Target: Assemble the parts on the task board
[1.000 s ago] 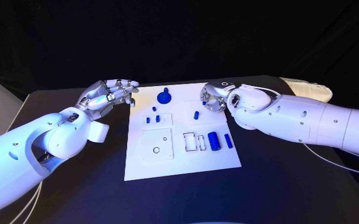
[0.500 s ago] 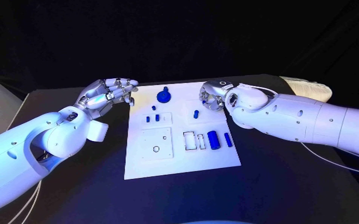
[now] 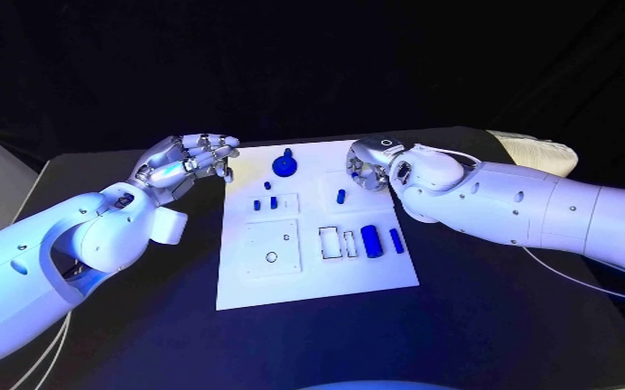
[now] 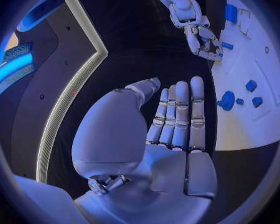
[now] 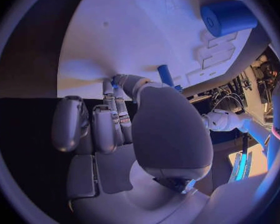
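My right robot hand (image 3: 374,170) sat at the task board (image 3: 312,273)'s far right edge, fingers curled by a small blue peg (image 5: 165,75); grip unclear. Left robot hand (image 3: 186,162) hovered off-board, fingers apart, empty, keeping clear.

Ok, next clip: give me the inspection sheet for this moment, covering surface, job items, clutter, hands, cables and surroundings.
Surface: black table, with the white task board lying flat in its middle.
Job's things: small blue parts on the board, among them a round knobbed piece at the far end, a thick blue cylinder and a thinner blue pin beside it.
Clutter: nothing seen.
Hands: left hand at the board's far left corner, fingers straight and together, holding nothing; right hand over the board's far right edge, fingers curled in; whether it holds a part cannot be told.
Cables: thin pale cable along the right arm.
Surroundings: dark backdrop behind the table.
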Robot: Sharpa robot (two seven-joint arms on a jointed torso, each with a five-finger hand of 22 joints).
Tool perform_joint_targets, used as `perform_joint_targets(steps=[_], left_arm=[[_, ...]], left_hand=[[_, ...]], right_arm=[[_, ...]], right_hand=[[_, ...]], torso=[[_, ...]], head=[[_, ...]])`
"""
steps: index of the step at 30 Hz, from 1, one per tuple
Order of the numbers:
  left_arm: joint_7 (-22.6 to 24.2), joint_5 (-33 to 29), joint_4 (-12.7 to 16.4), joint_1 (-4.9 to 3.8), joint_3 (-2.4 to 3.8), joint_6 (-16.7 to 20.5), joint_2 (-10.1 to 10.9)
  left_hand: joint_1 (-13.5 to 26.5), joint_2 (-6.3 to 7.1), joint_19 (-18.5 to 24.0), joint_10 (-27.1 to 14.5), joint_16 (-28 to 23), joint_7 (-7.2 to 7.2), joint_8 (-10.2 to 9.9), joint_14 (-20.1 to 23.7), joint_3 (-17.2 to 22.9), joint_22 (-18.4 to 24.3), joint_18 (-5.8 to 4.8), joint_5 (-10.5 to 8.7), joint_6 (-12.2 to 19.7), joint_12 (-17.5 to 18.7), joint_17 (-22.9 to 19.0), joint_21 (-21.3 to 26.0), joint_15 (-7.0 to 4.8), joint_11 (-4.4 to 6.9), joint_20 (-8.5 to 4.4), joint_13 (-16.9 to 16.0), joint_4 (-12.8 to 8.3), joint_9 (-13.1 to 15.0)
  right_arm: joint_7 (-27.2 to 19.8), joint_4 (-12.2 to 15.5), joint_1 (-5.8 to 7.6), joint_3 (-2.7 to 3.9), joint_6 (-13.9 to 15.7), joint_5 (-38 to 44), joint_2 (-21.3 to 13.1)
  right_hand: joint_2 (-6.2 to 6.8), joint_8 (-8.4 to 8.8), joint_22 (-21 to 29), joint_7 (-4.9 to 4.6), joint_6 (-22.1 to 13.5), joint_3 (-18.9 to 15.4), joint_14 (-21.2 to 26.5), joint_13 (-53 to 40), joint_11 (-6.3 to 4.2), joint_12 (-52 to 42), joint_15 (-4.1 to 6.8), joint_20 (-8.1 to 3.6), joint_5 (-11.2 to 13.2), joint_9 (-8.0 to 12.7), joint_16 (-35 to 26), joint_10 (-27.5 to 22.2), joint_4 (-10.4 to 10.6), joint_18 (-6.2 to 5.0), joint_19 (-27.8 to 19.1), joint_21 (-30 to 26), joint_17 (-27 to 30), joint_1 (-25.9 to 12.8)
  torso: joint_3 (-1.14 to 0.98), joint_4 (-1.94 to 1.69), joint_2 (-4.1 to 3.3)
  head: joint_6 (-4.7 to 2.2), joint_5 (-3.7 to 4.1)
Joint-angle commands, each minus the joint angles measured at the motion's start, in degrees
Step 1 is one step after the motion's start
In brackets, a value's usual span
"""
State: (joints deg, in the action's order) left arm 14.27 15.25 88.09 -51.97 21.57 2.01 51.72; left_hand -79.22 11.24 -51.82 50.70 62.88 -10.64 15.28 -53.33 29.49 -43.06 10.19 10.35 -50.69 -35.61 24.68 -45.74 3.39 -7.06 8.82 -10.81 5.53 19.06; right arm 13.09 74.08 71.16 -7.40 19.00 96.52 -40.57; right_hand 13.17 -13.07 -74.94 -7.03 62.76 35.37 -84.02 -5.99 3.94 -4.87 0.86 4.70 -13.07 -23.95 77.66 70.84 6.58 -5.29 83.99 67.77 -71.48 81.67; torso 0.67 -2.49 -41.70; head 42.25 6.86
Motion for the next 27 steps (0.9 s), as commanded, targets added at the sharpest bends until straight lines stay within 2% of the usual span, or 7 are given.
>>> perform_joint_targets(steps=[1,7,12,22,27], left_arm=[[0.1,-0.21,0.09,0.05,0.05,0.17,-0.03],[-0.14,0.54,0.03,0.06,0.05,-0.26,0.02],[-0.23,0.7,-0.11,0.07,0.05,-0.16,0.04],[-0.29,0.64,-0.43,0.09,0.05,0.12,0.15],[-0.29,0.51,-0.82,0.1,0.05,0.24,0.2]], left_hand=[[-0.4,-0.18,-0.29,-0.22,-0.36,-0.13,-0.31,0.13,-0.34,0.05,0.37,0.13,0.24,-0.35,-0.07,0.3,0.0,-0.05,0.1,0.02,-0.08,-0.09],[-1.41,-0.5,-0.67,-0.37,-0.64,-0.22,-0.42,0.03,-0.09,0.24,0.38,0.32,0.29,-0.36,-0.22,0.51,-0.03,-0.09,0.01,0.08,-0.55,-0.14],[-1.51,-0.53,-0.72,-0.42,-0.68,-0.25,-0.45,0.02,-0.06,0.26,0.37,0.35,0.33,-0.34,-0.24,0.52,-0.03,-0.11,0.0,0.1,-0.6,-0.15],[-1.5,-0.48,-0.76,-0.49,-0.72,-0.3,-0.5,0.01,-0.11,0.28,0.36,0.34,0.39,-0.31,-0.26,0.54,-0.01,-0.16,-0.01,0.12,-0.59,-0.18],[-1.47,-0.45,-0.8,-0.55,-0.76,-0.34,-0.54,-0.01,-0.16,0.3,0.35,0.33,0.43,-0.29,-0.28,0.57,0.02,-0.2,0.0,0.14,-0.57,-0.19]], right_arm=[[0.86,0.3,-0.76,-0.41,-1.3,1.58,0.15],[1.79,0.69,-0.88,-0.42,1.13,2.45,-0.06],[2.17,1.25,-0.93,-0.42,5.06,3.34,-0.45],[1.36,3.14,-0.91,-0.36,14.35,3.18,-2.21],[0.71,4.98,-0.74,-0.13,16.99,2.64,-3.53]], right_hand=[[-1.21,-0.34,-2.39,0.18,0.38,0.94,-2.45,-0.23,-0.75,-0.13,0.59,-0.54,0.34,-0.44,0.46,1.4,-1.13,1.07,0.53,0.7,-0.01,0.63],[-1.11,-0.56,-2.7,0.31,0.57,1.63,-2.45,-0.23,-0.87,-0.03,0.72,-0.67,0.19,-0.66,0.49,1.9,-1.8,1.14,0.61,1.09,0.06,0.6],[-1.02,-0.64,-3.14,0.33,0.63,2.01,-2.47,-0.2,-0.9,0.07,0.77,-0.73,0.06,-0.76,0.6,2.08,-2.09,1.27,0.79,1.79,-0.03,0.49],[-0.82,-0.78,-3.8,0.34,0.79,2.45,-2.54,-0.2,-0.95,0.14,0.83,-0.78,0.04,-0.91,0.8,2.45,-2.39,1.47,1.05,2.81,-0.22,0.21],[-0.8,-0.8,-3.86,0.35,0.8,2.5,-2.54,-0.2,-0.96,0.15,0.83,-0.78,0.05,-0.93,0.8,2.48,-2.43,1.48,1.07,2.9,-0.21,0.18]], torso=[[-0.04,-0.02,0.04],[-0.03,-0.04,0.07],[-0.08,-0.01,0.07],[-0.03,0.0,0.06],[-0.03,-0.04,0.1]], head=[[0.01,0.08],[0.06,0.15],[-0.1,0.12],[-0.16,0.08],[-0.2,0.0]])
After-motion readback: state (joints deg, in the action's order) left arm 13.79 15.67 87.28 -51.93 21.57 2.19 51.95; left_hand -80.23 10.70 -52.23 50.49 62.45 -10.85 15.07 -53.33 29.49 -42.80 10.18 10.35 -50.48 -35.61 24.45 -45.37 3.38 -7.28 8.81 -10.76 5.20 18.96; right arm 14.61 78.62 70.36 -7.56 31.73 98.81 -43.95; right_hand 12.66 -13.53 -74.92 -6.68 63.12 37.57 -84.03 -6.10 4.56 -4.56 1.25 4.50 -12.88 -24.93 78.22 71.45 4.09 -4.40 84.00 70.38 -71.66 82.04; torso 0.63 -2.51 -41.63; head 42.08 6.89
